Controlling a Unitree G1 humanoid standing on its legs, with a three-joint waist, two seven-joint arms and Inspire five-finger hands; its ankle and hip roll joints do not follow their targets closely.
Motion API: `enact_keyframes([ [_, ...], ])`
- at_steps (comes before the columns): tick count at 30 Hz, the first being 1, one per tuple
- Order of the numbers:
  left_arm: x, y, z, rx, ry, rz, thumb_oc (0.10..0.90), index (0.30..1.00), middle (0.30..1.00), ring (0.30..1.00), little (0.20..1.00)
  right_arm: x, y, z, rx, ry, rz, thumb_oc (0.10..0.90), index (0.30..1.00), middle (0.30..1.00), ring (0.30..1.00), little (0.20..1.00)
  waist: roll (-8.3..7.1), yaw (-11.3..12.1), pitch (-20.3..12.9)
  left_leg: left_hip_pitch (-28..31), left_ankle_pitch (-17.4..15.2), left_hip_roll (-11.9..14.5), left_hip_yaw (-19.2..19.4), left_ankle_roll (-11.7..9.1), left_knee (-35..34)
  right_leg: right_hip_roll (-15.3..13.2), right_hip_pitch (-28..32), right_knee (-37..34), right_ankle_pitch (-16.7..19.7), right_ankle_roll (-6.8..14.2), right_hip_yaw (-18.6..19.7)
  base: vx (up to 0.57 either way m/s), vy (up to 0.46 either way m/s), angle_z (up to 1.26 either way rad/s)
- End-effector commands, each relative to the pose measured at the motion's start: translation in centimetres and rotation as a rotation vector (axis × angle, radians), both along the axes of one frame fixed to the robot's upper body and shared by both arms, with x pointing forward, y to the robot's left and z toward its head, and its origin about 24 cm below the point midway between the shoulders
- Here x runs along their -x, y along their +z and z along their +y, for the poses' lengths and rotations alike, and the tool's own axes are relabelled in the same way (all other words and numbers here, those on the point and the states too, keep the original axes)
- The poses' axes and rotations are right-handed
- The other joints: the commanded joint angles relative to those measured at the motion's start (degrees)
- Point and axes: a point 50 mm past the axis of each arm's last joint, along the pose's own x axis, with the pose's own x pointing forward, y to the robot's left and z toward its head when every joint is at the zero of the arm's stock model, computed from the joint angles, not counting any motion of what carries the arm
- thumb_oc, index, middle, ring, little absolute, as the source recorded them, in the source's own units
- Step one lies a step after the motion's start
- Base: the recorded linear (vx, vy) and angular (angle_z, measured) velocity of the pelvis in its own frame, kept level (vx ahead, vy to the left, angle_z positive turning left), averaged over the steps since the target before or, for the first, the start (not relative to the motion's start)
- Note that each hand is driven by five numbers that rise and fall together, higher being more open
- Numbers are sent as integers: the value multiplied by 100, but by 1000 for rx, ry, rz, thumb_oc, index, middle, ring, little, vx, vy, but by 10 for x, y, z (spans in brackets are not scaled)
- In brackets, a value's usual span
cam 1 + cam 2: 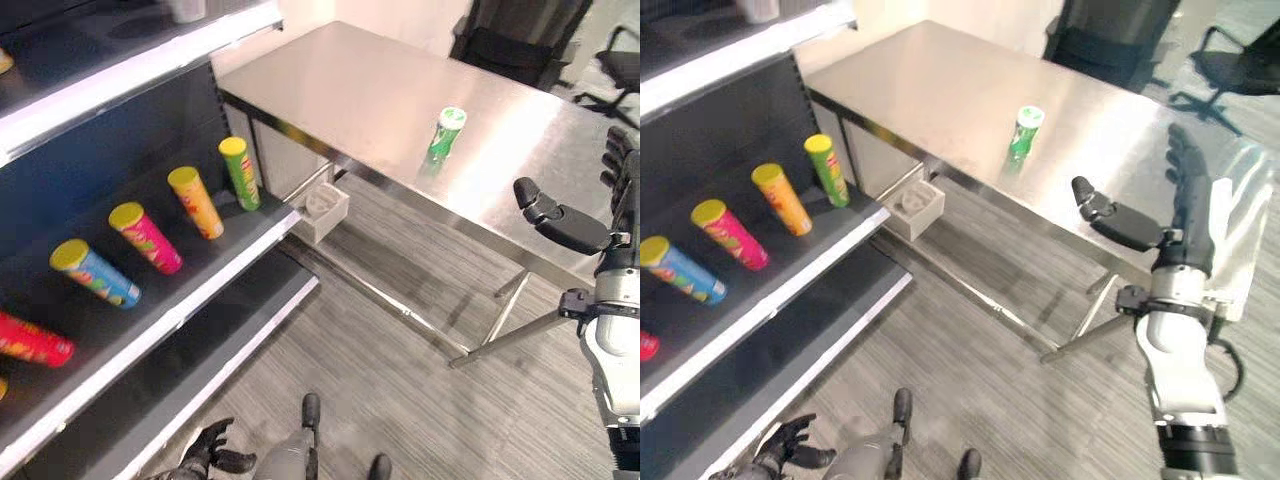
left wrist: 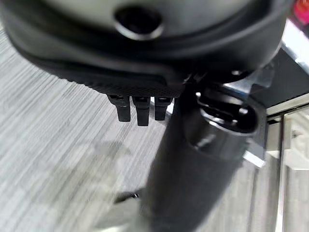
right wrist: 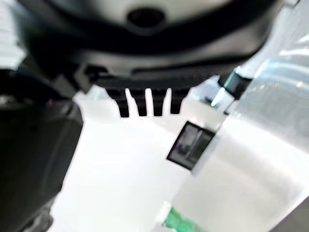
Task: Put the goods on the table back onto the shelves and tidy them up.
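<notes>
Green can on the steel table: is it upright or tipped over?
Upright. The green can stands on its base on the steel table, its white-rimmed lid facing up, untouched by either robot hand.

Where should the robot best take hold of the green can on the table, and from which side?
Probably around the middle of the green can: it stands upright and alone on the steel table, so its round body is free all round. The open right hand hovers over the table to the can's right, so approaching from that side seems shortest.
</notes>
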Motion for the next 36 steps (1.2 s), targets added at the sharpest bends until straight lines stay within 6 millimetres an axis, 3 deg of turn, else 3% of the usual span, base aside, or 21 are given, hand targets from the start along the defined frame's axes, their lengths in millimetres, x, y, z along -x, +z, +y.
enact_keyframes([
  [1,-15,13,12,-60,-46,-79,800,900,900,900,900,-8,71,9,178,27,-247,800,900,900,900,900,-234,360,-137,704,58,272,61,193,-189,186,-133,989,-189,204,-105,133,153,-110],
  [2,-15,13,12,-60,-44,-79,800,900,900,900,900,-8,72,10,179,28,-247,800,900,900,900,900,-237,386,-122,729,58,268,97,200,-206,167,-173,1083,-238,212,-65,159,231,-96],
  [3,-24,18,17,-83,-57,-103,800,900,900,900,900,-14,67,15,174,56,-220,800,900,900,900,900,-181,308,91,1106,-85,303,214,426,-211,-177,-924,2826,92,583,-17,137,126,-113],
  [4,-29,22,20,-90,-61,-126,800,900,900,900,900,-14,62,14,163,55,-199,800,900,900,900,900,-163,308,87,1189,-155,329,174,439,-259,-426,-1067,2915,136,525,-83,142,120,-33],
  [5,-29,22,20,-91,-61,-125,800,900,900,900,900,-14,62,14,163,55,-199,800,900,900,900,900,-172,302,83,1191,-154,320,166,440,-264,-436,-1069,2929,122,526,-90,149,-86,-18],
  [6,-36,26,20,-94,-75,-154,800,900,900,900,900,-13,61,10,161,40,-193,800,900,900,900,900,-161,316,44,1221,-237,372,67,379,-301,-688,-1121,2479,132,447,-85,93,-77,24],
  [7,-35,26,21,-94,-76,-153,800,900,900,900,900,-13,61,10,161,40,-192,800,900,900,900,900,-152,301,40,1223,-242,381,46,375,-299,-677,-1085,2434,144,445,-115,194,-185,54],
  [8,-41,29,22,-98,-77,-174,800,900,900,900,900,-11,61,5,157,17,-192,800,900,900,900,900,-201,259,30,1251,-325,370,-80,311,-309,-791,-1197,1751,296,457,80,123,-109,76],
  [9,-41,29,22,-99,-78,-173,800,900,900,900,900,-11,61,5,156,16,-192,800,900,900,900,900,-188,257,24,1256,-342,386,-92,308,-304,-766,-1135,1647,340,461,52,171,-165,64],
  [13,-42,31,27,-124,-96,-167,800,900,900,900,900,-4,52,-10,185,-66,-141,800,900,900,900,900,-334,89,41,1426,-516,339,-362,212,-347,-701,-1322,480,855,646,634,172,-154,53],
  [15,-41,31,27,-122,-95,-167,800,900,900,900,900,7,44,-19,171,-103,-128,800,900,900,900,900,-479,7,-66,1482,-548,344,-471,161,-332,-692,-1134,454,1010,714,725,179,-188,89],
  [21,-30,24,21,-83,-85,-134,800,900,900,900,900,20,46,-29,199,-140,-115,800,900,900,900,900,-408,-73,-245,1568,-538,705,-689,-46,-384,-459,-745,225,794,575,384,128,-196,77],
  [29,-22,18,12,-54,-94,-101,800,900,900,900,900,31,56,-35,213,-172,-170,800,900,900,900,900,-289,-117,-358,1641,-431,1077,-696,-303,-486,-179,-463,74,497,422,114,58,-133,15],
  [36,-19,18,15,-44,-91,-91,800,900,900,900,900,33,37,-37,132,-32,-51,800,900,900,900,900,-246,-225,-292,1682,-344,1390,-468,-539,-369,57,-328,74,306,282,-20,12,-121,-10],
])
